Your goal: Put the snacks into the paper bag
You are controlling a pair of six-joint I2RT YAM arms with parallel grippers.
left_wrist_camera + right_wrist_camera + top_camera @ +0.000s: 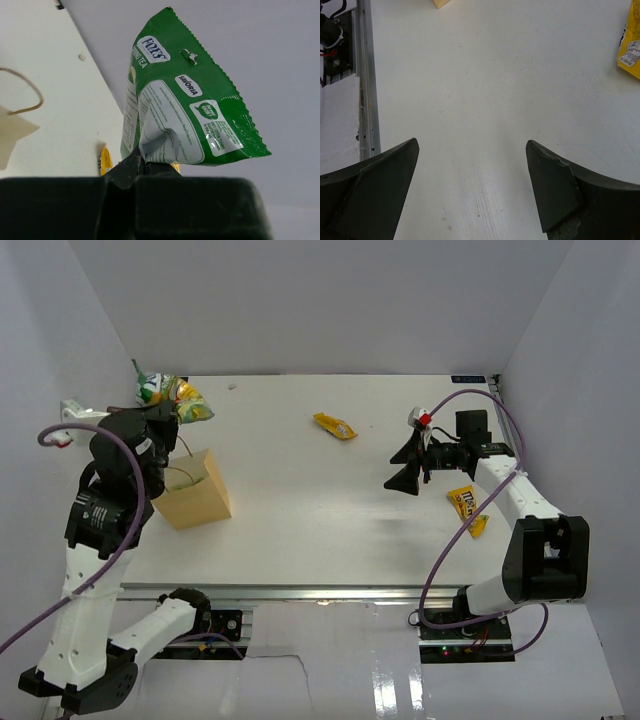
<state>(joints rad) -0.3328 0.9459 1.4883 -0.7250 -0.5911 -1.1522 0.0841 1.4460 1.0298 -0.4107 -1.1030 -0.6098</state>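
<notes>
Mid-transfer of one snack: left gripper (143,161) pinched shut on the bottom edge of the green-and-white Fox's packet (185,100), held upright near the far left corner of the table (300,500), just behind the paper bag (195,495); right gripper (472,185) spread wide and empty near the M&M's pack (463,500). Calls next for carrying the packet over the bag's open mouth and releasing without snagging the loop handles (25,95). Cannot see into the bag; M&M's pack partly covered by the right arm (520,500), orange-yellow wrapper (335,426) plain at mid-table.
</notes>
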